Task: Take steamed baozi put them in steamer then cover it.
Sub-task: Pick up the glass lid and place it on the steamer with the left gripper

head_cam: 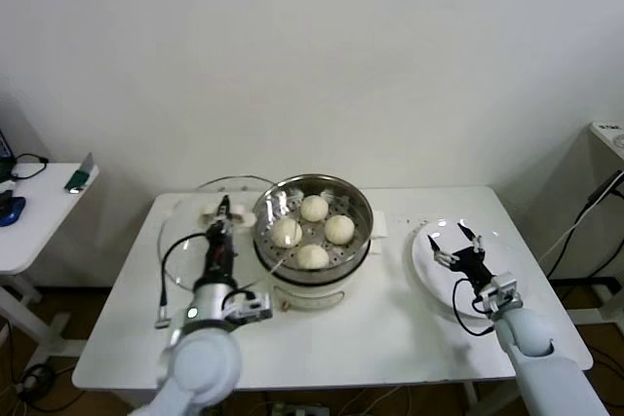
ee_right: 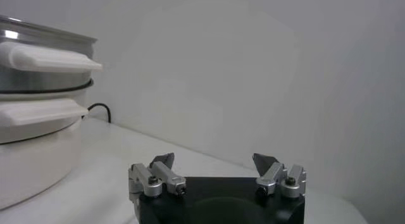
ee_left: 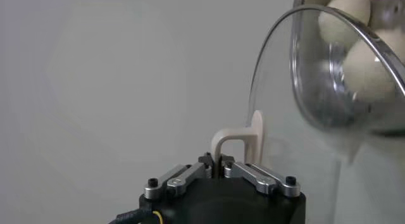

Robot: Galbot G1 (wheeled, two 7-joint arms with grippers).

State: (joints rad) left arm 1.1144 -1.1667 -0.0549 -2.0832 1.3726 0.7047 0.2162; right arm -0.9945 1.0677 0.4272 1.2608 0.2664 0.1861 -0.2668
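Cover (head_cam: pixel 216 204) in left claw (head_cam: pixel 223 206)

**A robot test room dressed as a kitchen corner**

We're looking at a lab-style room, not a home kitchen. A plain white bench (head_cam: pixel 390 328) stands against a bare white wall (head_cam: pixel 312 46), with no cupboards, stove or sink around it. On the bench sits the steamer (head_cam: pixel 314 241) on its cream electric pot base, a lone cooking appliance. Left of the bench, a second white side table (head_cam: pixel 39 216) carries cables and small devices. Right of the bench, a white unit (head_cam: pixel 609 192) with a dark cable hanging from it. Loose cables (head_cam: pixel 29 372) trail on the brown floor beneath the side table. Two robot arms reach in from the near edge of the bench.
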